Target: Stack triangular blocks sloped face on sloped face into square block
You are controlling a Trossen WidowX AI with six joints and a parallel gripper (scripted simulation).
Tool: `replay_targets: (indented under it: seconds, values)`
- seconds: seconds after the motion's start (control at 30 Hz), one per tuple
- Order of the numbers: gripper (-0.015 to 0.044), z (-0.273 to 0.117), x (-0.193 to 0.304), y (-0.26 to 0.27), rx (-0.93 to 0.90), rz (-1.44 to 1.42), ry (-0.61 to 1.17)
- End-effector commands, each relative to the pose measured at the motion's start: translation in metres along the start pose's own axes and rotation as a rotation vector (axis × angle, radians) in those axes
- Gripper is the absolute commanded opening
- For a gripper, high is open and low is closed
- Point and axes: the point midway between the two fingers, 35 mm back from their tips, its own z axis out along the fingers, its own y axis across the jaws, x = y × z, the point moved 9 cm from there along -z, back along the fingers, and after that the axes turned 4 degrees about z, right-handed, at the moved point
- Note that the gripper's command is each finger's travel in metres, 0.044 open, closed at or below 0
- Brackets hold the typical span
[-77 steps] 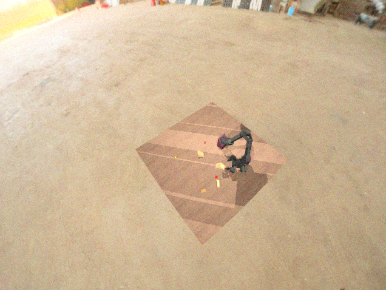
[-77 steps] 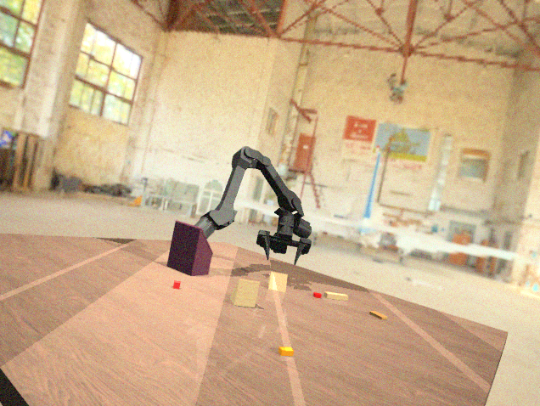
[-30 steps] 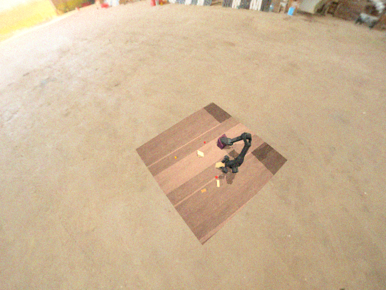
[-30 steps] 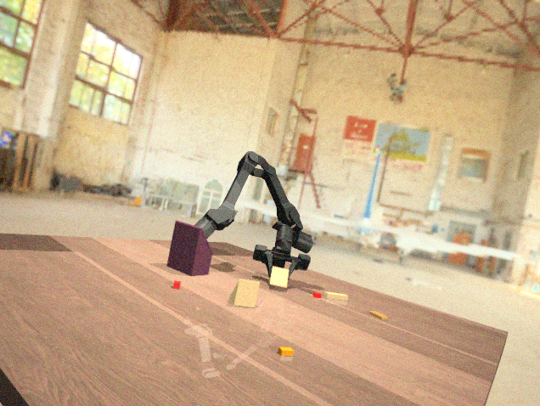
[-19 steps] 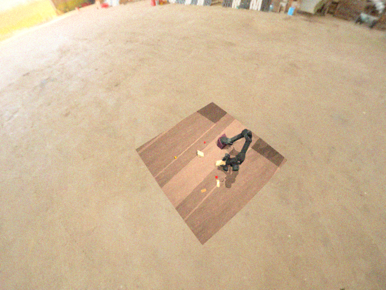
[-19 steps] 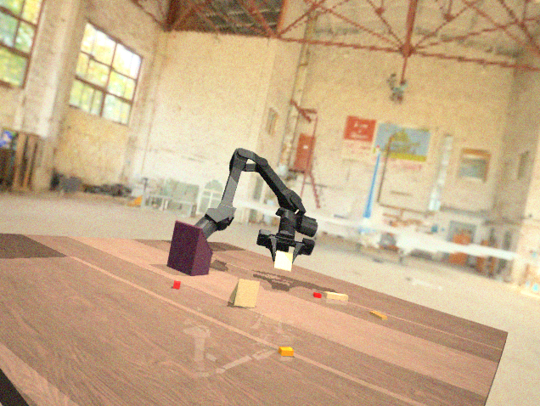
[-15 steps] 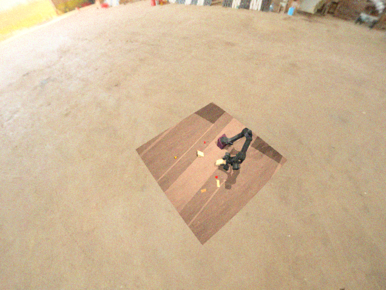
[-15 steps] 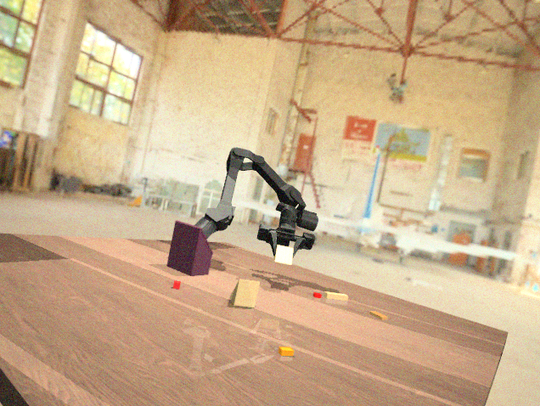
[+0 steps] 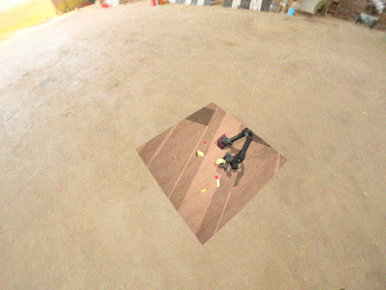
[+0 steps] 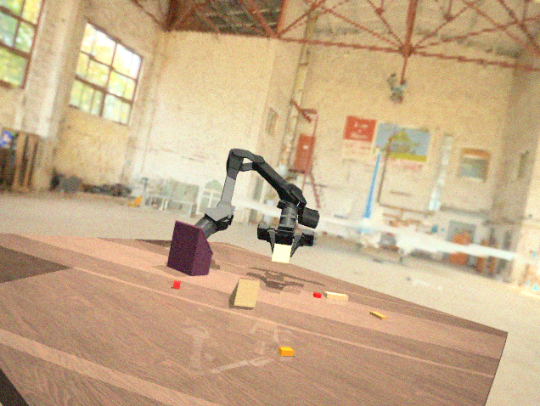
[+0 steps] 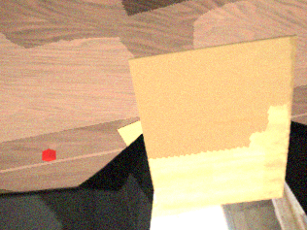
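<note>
My gripper (image 9: 223, 161) (image 10: 282, 251) (image 11: 205, 132) is shut on one pale yellow triangular block. The held block (image 9: 219, 161) (image 10: 281, 254) (image 11: 211, 101) is off the table, with its shadow below it; one broad flat face fills much of the wrist view. The other triangular block (image 9: 200, 153) (image 10: 246, 293) rests on the table, to the left of the held block in the top and exterior views and apart from it. Which face of the held block points down is hard to tell.
A large purple block (image 9: 221, 141) (image 10: 187, 248) stands by the arm's base. A red cube (image 9: 204, 142) (image 10: 176, 284) lies near it. Another red piece (image 9: 216, 176) (image 10: 317, 295) is beside a cream bar (image 9: 218, 184) (image 10: 335, 296). Small orange pieces (image 9: 175, 157) (image 10: 285, 351) (image 10: 378, 314) lie farther out.
</note>
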Motion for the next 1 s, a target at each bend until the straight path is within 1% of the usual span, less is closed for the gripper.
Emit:
replay_targets:
  seconds: [0.0, 0.97]
  values:
    - [0.0, 0.003, 0.004, -0.001, -0.037, 0.133, -0.02]
    - [0.0, 0.019, 0.029, -0.008, -0.321, 1.042, -0.109]
